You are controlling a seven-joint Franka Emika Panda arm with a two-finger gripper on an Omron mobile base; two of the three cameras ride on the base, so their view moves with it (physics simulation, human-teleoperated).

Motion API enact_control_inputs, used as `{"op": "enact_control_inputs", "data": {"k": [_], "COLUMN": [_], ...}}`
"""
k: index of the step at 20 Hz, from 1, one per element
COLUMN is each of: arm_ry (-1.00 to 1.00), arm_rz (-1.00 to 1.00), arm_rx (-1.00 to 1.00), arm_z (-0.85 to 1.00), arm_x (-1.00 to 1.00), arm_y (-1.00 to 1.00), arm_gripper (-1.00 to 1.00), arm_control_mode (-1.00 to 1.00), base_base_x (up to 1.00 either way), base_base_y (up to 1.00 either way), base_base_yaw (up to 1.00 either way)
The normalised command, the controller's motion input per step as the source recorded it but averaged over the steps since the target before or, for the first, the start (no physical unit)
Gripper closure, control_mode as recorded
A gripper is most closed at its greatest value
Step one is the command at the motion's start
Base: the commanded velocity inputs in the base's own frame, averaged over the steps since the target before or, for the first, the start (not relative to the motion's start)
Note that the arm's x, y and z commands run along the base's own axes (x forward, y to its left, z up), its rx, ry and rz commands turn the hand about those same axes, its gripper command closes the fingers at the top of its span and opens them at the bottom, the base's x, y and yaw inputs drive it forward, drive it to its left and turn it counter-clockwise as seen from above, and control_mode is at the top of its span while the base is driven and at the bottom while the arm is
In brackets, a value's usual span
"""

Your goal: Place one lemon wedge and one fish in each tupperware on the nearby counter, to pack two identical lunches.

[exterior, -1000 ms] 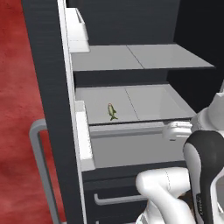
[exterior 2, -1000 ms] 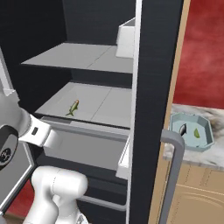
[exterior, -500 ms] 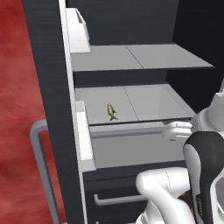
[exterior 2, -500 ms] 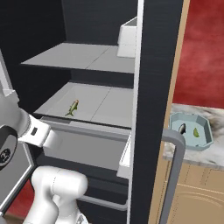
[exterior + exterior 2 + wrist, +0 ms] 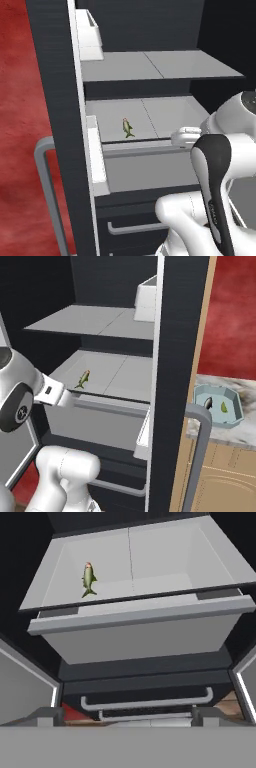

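Observation:
A small green fish [image 5: 128, 128] [image 5: 83, 378] lies on the lower grey fridge shelf, toward its left side. In the hand view this fish [image 5: 88, 579] sits at the upper left, well beyond my gripper [image 5: 127, 714], which is open and holds nothing. The pale blue octagonal tupperware [image 5: 235, 418] stands on the marbled counter [image 5: 247, 428] right of the fridge. A dark fish [image 5: 208, 402] and a yellow-green lemon wedge [image 5: 224, 407] lie in it.
The open fridge door's dark edge [image 5: 175, 356] stands between the shelves and the counter. A white bin [image 5: 90, 32] [image 5: 147, 303] sits at upper-shelf height. A grey drawer front [image 5: 140, 629] juts out below the fish's shelf, over a handled lower drawer [image 5: 145, 702].
My hand has edged slightly up and toward the fridge shelf. The fish and the tupperware's contents have not moved.

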Motion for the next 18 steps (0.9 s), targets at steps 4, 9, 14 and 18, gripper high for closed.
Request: {"op": "enact_control_inputs", "data": {"k": [4,9,14,18], "arm_ry": [-0.03,-0.05,-0.02,0.0], "arm_rz": [0.03,0.02,0.08,0.12], "arm_rx": [0.0,0.0,0.0,0.0], "arm_z": [-0.13,-0.19,-0.23,0.0], "arm_x": [0.72,0.43,0.35,0.38], "arm_y": [0.48,0.49,0.13,-0.03], "arm_gripper": [-1.0,-1.0,-1.0,-1.0], "arm_control_mode": [-1.0,-1.0,-1.0,-1.0], "base_base_x": [0.0,0.0,0.0,0.0], "base_base_y": [0.0,0.0,0.0,0.0], "base_base_yaw": [0.0,0.0,0.0,0.0]}}
